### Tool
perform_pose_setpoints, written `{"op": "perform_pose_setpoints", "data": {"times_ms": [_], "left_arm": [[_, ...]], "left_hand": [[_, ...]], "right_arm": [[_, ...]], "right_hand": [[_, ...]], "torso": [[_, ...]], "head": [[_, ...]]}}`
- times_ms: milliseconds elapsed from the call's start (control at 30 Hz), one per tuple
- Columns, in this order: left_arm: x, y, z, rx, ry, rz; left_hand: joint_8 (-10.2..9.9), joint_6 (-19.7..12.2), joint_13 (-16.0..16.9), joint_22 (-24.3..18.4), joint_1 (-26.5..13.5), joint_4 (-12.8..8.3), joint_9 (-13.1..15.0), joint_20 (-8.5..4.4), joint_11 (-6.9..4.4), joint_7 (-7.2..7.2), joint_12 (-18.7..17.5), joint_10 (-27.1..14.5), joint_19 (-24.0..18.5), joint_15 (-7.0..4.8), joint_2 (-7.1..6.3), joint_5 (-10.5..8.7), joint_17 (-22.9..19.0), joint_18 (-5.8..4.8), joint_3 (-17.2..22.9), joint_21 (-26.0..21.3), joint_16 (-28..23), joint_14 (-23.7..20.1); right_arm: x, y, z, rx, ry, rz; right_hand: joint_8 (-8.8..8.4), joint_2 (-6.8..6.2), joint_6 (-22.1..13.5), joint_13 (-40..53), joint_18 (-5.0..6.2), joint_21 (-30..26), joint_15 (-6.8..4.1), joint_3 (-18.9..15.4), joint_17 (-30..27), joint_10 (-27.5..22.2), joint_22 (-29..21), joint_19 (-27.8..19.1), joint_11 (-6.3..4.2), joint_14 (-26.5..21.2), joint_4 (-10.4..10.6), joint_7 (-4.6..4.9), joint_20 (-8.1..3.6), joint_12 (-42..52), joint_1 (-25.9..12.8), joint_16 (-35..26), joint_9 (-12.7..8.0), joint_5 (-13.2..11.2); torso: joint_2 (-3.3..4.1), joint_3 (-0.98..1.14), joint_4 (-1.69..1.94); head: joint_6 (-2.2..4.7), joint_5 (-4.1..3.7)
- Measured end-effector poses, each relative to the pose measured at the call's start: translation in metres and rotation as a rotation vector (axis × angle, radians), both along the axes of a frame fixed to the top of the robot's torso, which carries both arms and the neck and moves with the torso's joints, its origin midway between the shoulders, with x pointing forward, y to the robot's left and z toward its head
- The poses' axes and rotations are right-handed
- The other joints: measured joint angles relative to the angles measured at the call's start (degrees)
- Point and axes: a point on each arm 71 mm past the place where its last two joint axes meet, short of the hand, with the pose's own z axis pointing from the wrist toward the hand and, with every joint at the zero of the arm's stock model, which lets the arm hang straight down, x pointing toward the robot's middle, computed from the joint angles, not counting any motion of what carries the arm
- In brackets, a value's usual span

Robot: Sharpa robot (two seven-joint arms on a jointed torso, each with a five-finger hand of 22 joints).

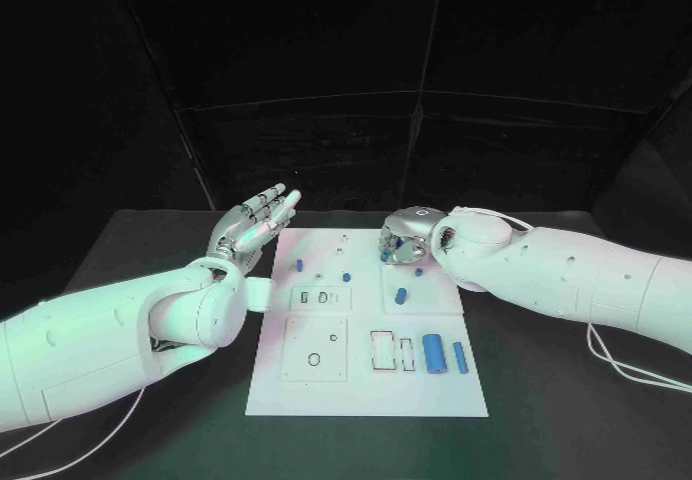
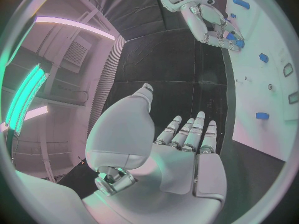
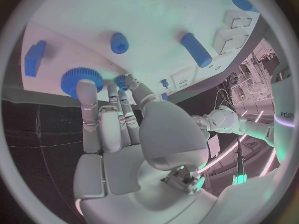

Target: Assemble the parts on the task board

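Two hands over white task board (image 1: 368, 390) on black tabletop (image 1: 562, 400): left hand (image 1: 253, 228) released, right hand (image 1: 407, 236) touching blue gear (image 3: 81, 79).

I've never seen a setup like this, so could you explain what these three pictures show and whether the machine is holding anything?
This is a two-armed robot at a black table. One picture looks down from its head; the two round ones come from cameras at its wrists. In the middle lies a white board with small blue parts, such as a blue cylinder. The left hand is raised beside the board, fingers apart, holding nothing. The right hand reaches over the board's far end; its fingers are at a blue gear, but whether it grips anything I cannot tell.
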Motion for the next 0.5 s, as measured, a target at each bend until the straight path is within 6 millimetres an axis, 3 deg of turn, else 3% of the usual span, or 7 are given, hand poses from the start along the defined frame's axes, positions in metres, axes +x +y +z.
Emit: {"op": "perform_pose_setpoints", "data": {"times_ms": [500], "left_arm": [[0.0004, -0.0007, 0.0005, -0.001, -0.001, -0.002]], "left_hand": [[0.0, 0.0, 0.0, 0.0, 0.2, 0.0, 0.0, 0.00, 0.00, 0.00, 0.0, 0.0, 0.0, 0.00, 0.22, 0.00, 0.0, 0.00, 0.0, 0.0, 0.0, 0.0]], "right_arm": [[0.0033, 0.0046, -0.0014, -0.009, 0.018, -0.002]], "right_hand": [[0.20, 0.53, 0.7, 0.0, 0.00, 0.8, 0.00, 1.4, 0.5, 1.2, 0.7, -0.1, 0.00, 0.0, 0.5, -0.05, 0.10, 0.0, -0.5, 0.4, 0.0, -0.6]], "torso": [[0.10, 0.01, -0.04]], "head": [[-0.14, 0.21]]}}
